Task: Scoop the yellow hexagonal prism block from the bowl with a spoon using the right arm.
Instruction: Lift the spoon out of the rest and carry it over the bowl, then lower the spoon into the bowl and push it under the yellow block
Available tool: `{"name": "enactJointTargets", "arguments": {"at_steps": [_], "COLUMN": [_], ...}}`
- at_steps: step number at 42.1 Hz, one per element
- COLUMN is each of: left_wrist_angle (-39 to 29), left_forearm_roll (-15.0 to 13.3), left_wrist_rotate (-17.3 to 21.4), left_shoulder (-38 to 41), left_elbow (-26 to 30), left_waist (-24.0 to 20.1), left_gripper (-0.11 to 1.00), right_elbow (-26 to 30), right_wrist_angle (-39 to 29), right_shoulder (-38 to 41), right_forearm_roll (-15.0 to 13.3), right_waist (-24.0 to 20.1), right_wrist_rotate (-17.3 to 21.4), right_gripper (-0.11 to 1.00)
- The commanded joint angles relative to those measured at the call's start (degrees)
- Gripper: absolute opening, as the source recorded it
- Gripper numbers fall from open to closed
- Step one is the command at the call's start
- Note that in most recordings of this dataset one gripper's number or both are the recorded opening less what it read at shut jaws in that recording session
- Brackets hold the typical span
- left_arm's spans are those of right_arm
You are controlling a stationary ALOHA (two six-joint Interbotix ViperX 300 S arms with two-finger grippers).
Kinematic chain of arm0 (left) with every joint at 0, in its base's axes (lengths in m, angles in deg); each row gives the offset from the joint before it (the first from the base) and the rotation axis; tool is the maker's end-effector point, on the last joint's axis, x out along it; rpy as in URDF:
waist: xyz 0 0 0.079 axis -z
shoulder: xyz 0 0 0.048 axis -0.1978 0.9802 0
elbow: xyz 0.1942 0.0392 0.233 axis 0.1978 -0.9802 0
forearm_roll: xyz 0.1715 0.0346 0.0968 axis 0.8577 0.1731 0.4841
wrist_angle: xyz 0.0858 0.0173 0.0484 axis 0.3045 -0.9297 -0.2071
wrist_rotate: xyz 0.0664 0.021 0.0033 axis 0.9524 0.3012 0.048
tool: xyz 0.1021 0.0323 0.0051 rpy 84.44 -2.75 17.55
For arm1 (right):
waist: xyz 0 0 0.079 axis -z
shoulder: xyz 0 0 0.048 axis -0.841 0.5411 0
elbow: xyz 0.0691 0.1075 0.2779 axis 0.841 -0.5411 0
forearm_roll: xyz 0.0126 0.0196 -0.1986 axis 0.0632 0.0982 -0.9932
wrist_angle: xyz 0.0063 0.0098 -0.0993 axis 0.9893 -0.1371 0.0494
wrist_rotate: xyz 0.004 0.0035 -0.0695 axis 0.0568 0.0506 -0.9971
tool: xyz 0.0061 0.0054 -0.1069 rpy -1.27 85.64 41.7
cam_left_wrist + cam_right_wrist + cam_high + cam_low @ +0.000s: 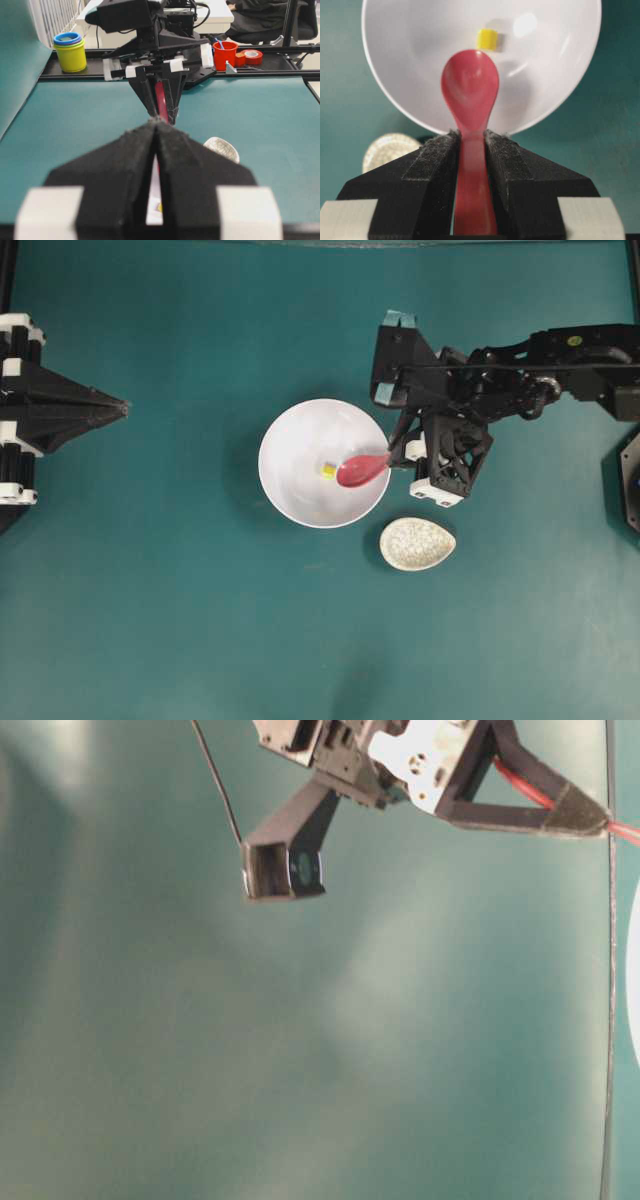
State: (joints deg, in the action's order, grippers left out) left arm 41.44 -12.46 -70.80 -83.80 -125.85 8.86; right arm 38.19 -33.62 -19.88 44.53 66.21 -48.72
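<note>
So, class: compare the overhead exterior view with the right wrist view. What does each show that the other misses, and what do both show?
Only the overhead view shows the left tool, shut and parked at the left edge far from the bowl, and much of the right arm.

Only the right wrist view shows the right tool up close, its pads clamped on the spoon handle.

Both show the white bowl, the yellow block lying in it just beyond the spoon tip, and the speckled dish.

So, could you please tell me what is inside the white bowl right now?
The white bowl holds the yellow block, loose on its floor, and the red spoon's scoop, empty, just short of it. The right pincer clamps the handle. The bowl floor under the scoop is hidden.
</note>
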Motion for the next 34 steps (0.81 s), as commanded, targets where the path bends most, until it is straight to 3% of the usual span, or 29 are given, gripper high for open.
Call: {"name": "enactJointTargets", "arguments": {"at_steps": [1,17,34], "left_wrist_angle": [0.2,0.2,0.2], "left_forearm_roll": [0.0,0.0,-0.1], "left_wrist_rotate": [-0.1,-0.1,-0.1], "left_shoulder": [0.5,0.5,0.5], "left_elbow": [0.9,0.9,0.9], "left_waist": [-0.2,-0.1,-0.2], "left_gripper": [0.00,0.00,0.00], "right_elbow": [1.9,2.0,3.0], "right_wrist_angle": [-0.4,0.1,5.1], "right_shoulder": [-0.4,2.4,5.5], "right_forearm_roll": [-0.6,-1.1,-1.2], "right_waist": [0.1,0.1,0.1], "right_wrist_rotate": [0.1,0.1,-0.2], "right_gripper": [0.24,0.24,0.24]}}
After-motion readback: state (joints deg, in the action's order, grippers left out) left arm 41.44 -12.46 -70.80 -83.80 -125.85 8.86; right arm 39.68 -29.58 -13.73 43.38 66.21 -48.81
